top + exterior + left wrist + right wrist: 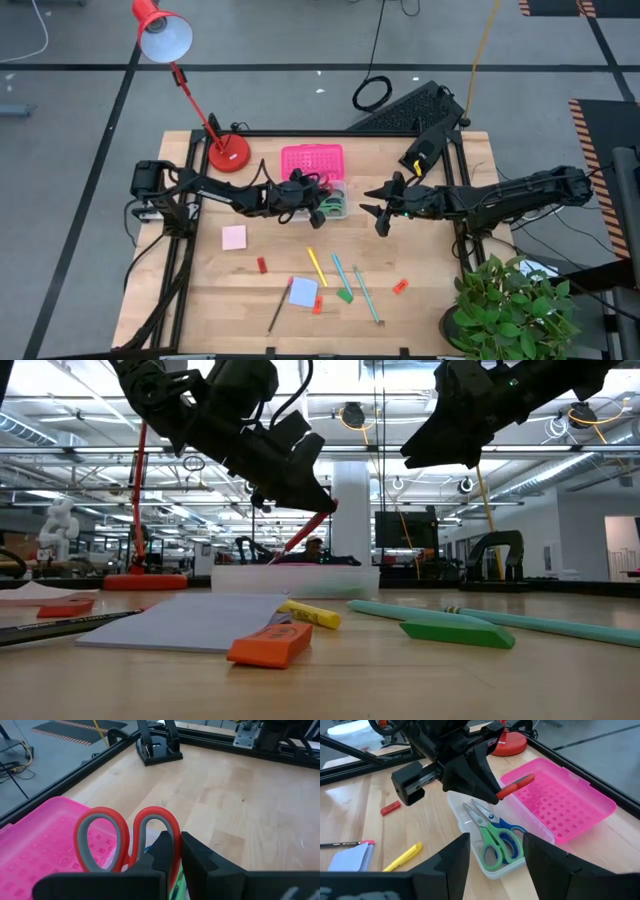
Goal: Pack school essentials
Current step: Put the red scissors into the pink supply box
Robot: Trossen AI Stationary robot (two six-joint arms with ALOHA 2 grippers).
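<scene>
My left gripper (303, 196) hangs over the clear box (492, 862) and is shut on red-handled scissors (125, 837); their blades are hidden. Green-handled scissors (487, 845) and blue-handled scissors (512, 840) lie flat inside the box. Its pink lid (560, 802) lies open on the table on the box's far side. My right gripper (383, 212) hovers open to the right of the box, holding nothing. Pencils (317, 267), note pads (303, 292) and erasers (262, 265) lie on the near half of the table. My left gripper pinches the red scissors between its two fingers by the side of one handle loop (172, 867). The red loops (516, 786) stick out past the fingertips (482, 777) toward the pink lid. The scissors are lifted clear above the box and slant downward.
A red desk lamp (228, 152) stands at the far left of the table. A potted plant (510, 300) overhangs the near right corner. A pink pad (234, 237), teal pencils (345, 275), a green eraser (345, 296) and a red eraser (400, 287) are scattered in front.
</scene>
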